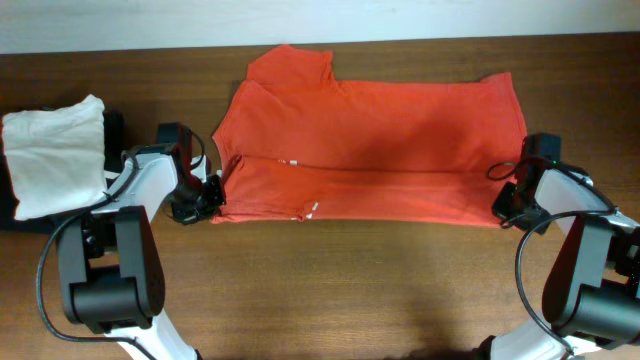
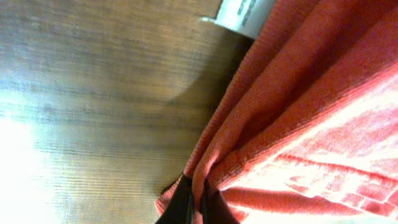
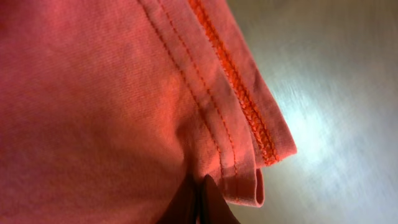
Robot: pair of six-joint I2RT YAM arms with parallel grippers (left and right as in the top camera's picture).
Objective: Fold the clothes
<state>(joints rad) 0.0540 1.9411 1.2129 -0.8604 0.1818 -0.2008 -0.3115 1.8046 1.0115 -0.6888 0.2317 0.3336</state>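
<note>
The red-orange T-shirt (image 1: 380, 140) lay across the middle of the frame, its lower edge doubled over. It looked light, limp and quick to bunch. The left gripper (image 1: 208, 196) was pinched on its lower-left corner and the right gripper (image 1: 506, 206) on the lower-right hem, both sensible holds.

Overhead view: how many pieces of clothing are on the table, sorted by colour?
1 red-orange T-shirt
1 white garment
1 black garment, mostly hidden under the white one
Total: 3
</note>
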